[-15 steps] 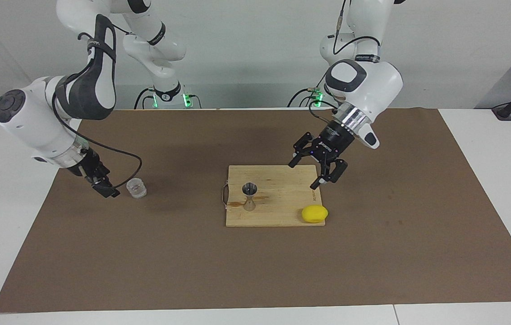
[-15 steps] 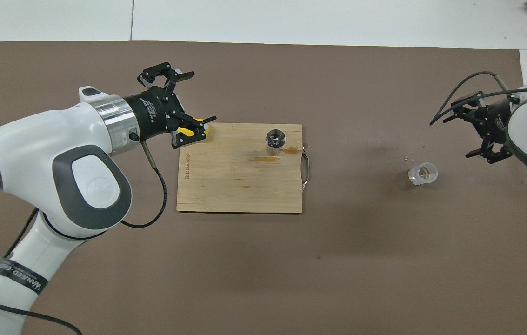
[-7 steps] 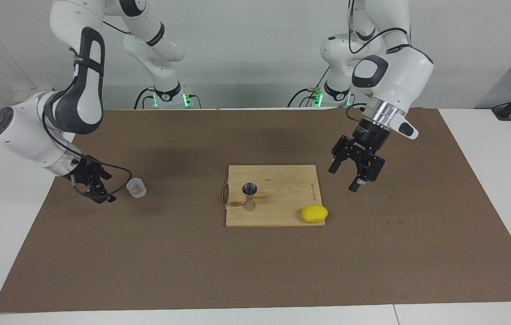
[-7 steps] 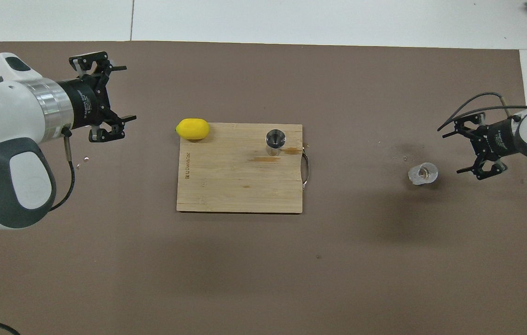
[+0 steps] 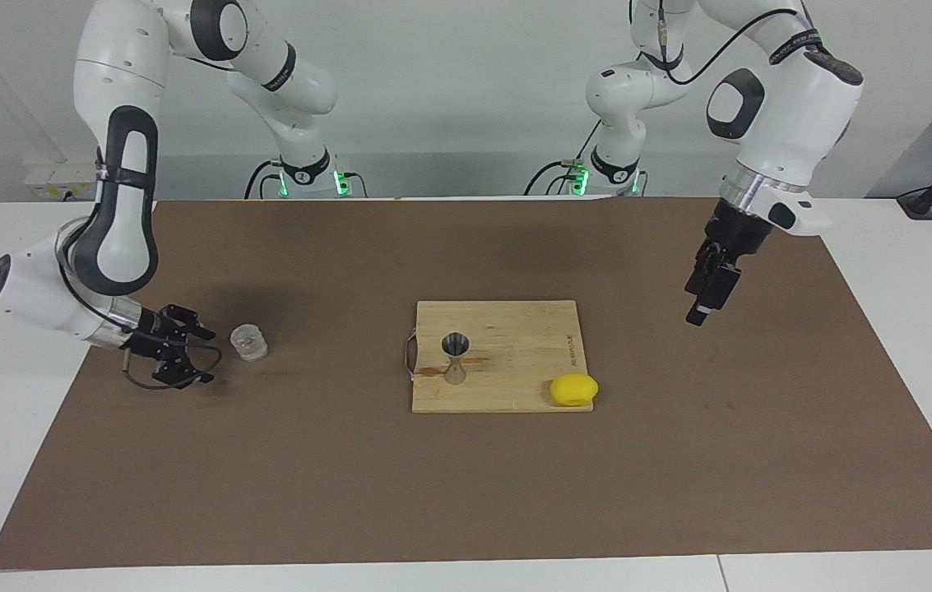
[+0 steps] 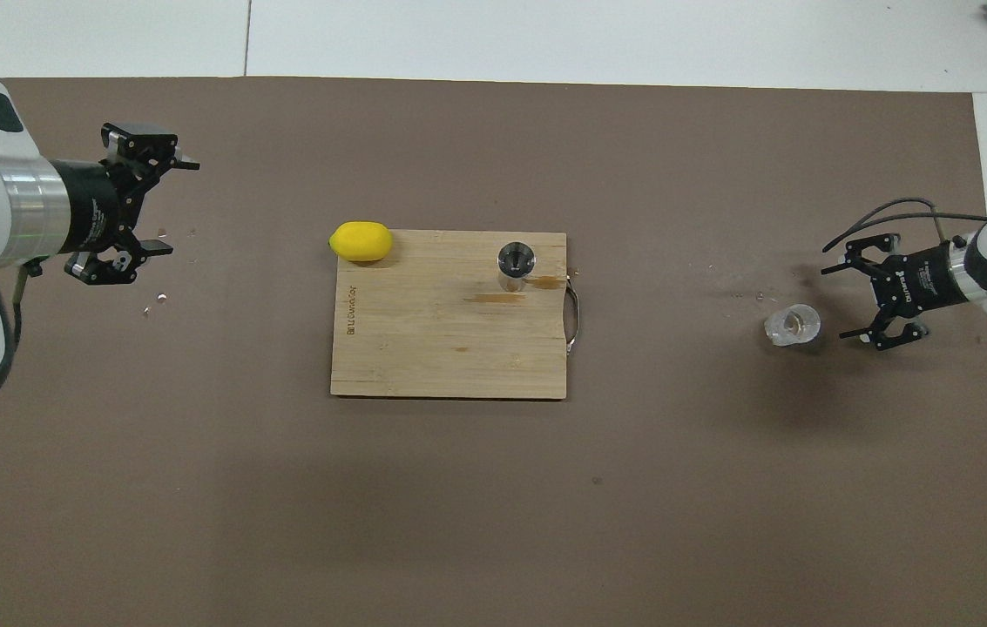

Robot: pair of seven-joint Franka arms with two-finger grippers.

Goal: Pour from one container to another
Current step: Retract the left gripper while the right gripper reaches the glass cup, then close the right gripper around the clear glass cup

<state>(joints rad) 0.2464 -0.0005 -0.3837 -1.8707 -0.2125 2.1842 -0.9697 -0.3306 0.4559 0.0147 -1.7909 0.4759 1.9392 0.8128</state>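
Glass cup (image 5: 249,342) (image 6: 793,325) stands on the brown mat (image 5: 466,477) toward the right arm's end. The right gripper (image 5: 196,355) (image 6: 846,300) sits just beside it, fingers spread wide, not touching. The steel jigger (image 5: 455,358) (image 6: 516,264) stands on the wooden board (image 5: 515,329) (image 6: 423,348) with a lemon (image 5: 573,389) (image 6: 361,241). The left gripper (image 5: 700,308) (image 6: 171,205) hangs over bare mat, fingers apart.

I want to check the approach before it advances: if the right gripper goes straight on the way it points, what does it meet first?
Most likely the glass cup: the right gripper, low and open beside it, points at it with nothing between.
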